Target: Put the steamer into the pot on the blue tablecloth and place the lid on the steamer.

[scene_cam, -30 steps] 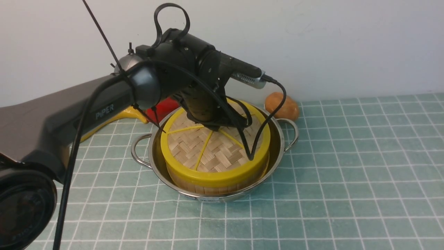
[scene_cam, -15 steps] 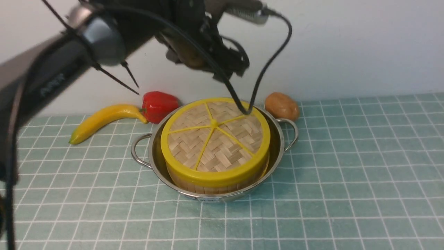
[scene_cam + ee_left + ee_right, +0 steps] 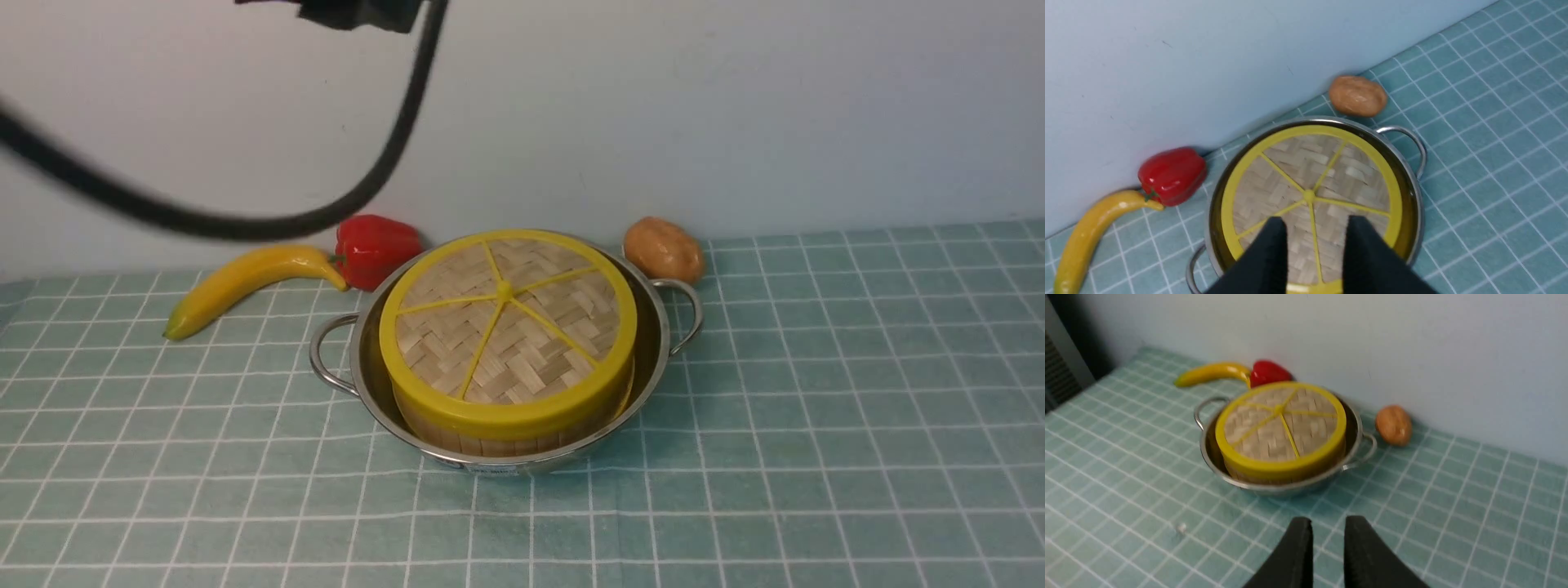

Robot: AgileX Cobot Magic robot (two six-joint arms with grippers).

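The steamer (image 3: 457, 439) sits inside the steel pot (image 3: 658, 343) on the blue tablecloth (image 3: 816, 408). The woven lid (image 3: 506, 327) with yellow rim and spokes lies flat on the steamer, covering it. In the left wrist view my left gripper (image 3: 1314, 220) hangs high above the lid (image 3: 1310, 192), open, with nothing between its fingers. My right gripper (image 3: 1327, 520) hovers over bare cloth on the near side of the pot (image 3: 1355, 433), its fingers a narrow gap apart and empty. The front view shows only a scrap of the left arm (image 3: 359, 12) and its cable at the top.
A banana (image 3: 237, 282) and a red pepper (image 3: 371, 245) lie behind the pot to the left, against the wall. A brown potato (image 3: 663, 249) lies behind it to the right. The wall stands close behind the pot.
My left arm has lifted from just over the lid up and nearly out of the front view. The lid stays resting on the steamer.
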